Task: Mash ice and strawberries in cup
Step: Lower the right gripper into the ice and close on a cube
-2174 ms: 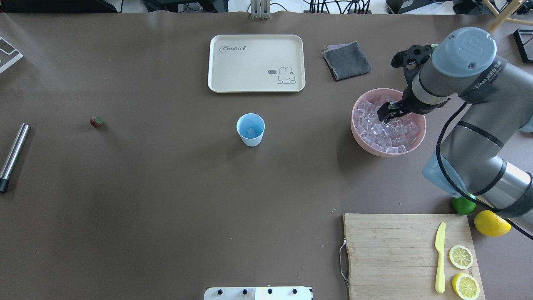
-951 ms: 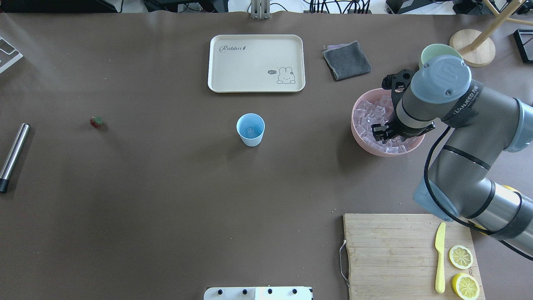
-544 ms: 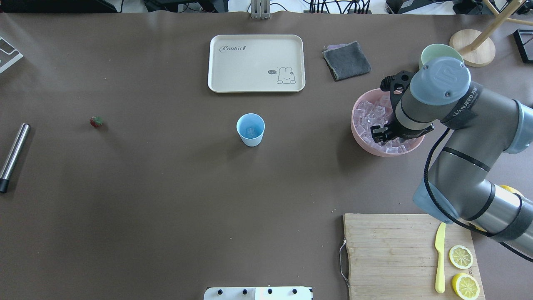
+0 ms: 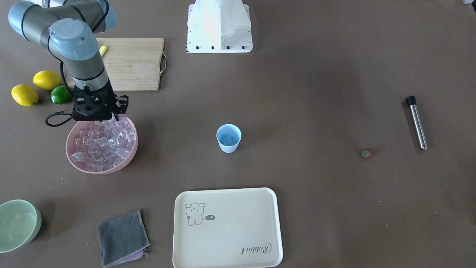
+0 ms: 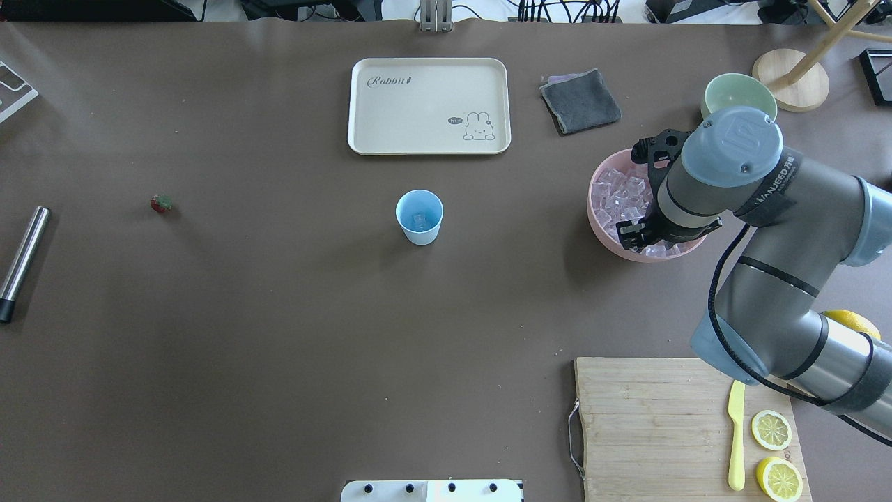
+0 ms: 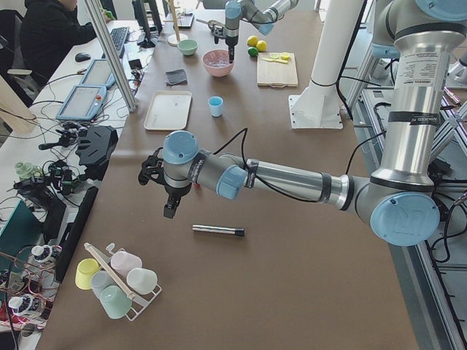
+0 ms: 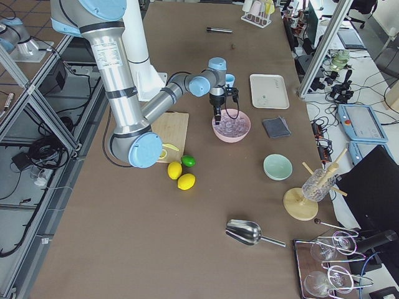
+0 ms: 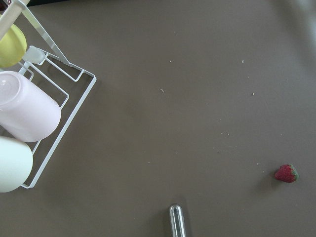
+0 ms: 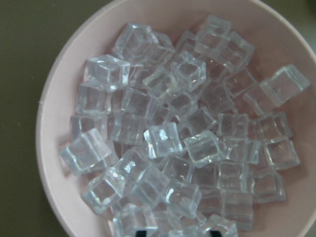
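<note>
Overhead exterior shows right gripper (image 5: pixel 633 236) over ice (image 5: pixel 622 195).

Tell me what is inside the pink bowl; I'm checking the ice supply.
The pink bowl holds a heap of clear ice cubes, nothing else visible. The right gripper hangs over it. The cubes cover the bowl's bottom, so anything beneath cannot be seen.
</note>
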### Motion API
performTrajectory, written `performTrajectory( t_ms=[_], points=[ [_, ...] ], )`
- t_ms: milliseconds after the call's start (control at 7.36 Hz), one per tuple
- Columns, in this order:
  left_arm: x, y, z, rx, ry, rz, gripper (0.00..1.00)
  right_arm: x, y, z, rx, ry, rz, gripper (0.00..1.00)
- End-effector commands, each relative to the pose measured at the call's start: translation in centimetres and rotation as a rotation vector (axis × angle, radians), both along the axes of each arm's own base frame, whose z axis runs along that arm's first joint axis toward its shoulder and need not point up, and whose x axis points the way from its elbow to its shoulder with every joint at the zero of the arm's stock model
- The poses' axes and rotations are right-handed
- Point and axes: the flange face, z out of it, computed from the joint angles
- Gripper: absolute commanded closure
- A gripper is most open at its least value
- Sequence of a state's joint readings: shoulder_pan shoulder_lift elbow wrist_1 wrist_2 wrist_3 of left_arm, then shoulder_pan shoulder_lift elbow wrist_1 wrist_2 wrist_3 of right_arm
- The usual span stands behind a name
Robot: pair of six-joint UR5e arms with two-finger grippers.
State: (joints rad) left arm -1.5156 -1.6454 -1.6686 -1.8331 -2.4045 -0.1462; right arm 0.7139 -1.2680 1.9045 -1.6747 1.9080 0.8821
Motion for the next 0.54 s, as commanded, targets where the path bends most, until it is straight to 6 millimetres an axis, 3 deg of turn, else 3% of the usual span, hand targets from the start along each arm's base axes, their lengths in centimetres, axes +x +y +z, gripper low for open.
performTrajectory(
  t_ms=[0,408],
  points=[
    [-0.1,0.3,-0.3,0.005,0.001,-0.002,0.01,0.4,-0.1,1.1,-0.007,0.019,0.006,0.48],
    [0.0,0.3,-0.2,0.003,0.001,0.000,0.01,-1.1,1.2,0.0,-0.012,0.022,-0.017,0.48]
  ],
)
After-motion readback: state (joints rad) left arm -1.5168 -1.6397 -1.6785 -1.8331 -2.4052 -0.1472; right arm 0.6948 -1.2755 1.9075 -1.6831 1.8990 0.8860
